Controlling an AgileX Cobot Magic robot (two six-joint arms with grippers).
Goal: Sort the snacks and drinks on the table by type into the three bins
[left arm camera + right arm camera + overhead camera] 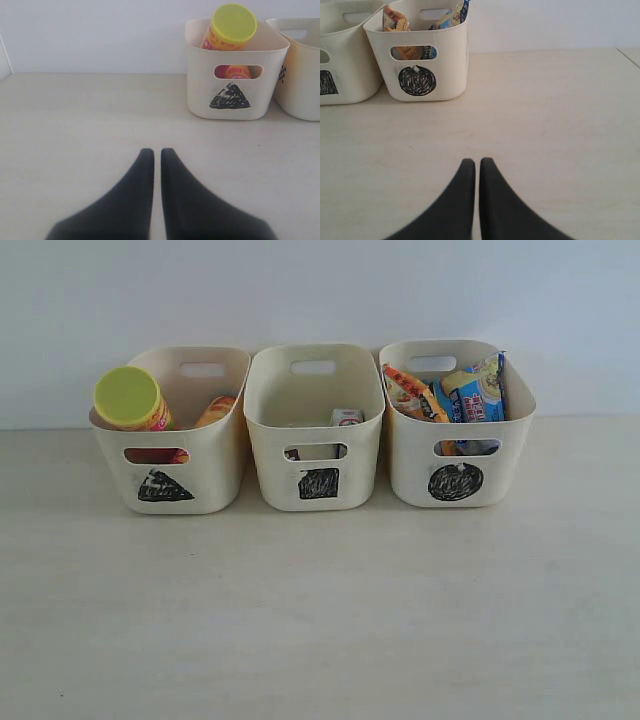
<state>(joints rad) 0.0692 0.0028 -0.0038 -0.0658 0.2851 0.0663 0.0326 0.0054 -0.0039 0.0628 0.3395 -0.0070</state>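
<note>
Three cream bins stand in a row at the back of the table (320, 620). The triangle bin (170, 475) (230, 102) holds the pink chip tube with yellow-green lid (130, 398) (231, 26) and the yellow-and-red tube (216, 410). In the square bin (315, 475) a small carton top (346, 417) shows. The circle bin (455, 470) (420, 80) holds the orange bag (412, 392) (395, 21) and the blue-and-white noodle pack (478, 390) (453, 15). My left gripper (157, 152) and right gripper (477, 162) are shut and empty over bare table. Neither shows in the exterior view.
A pale wall runs behind the bins. The square bin's edge (300, 75) (340, 65) appears in both wrist views. A table edge (629, 56) shows in the right wrist view.
</note>
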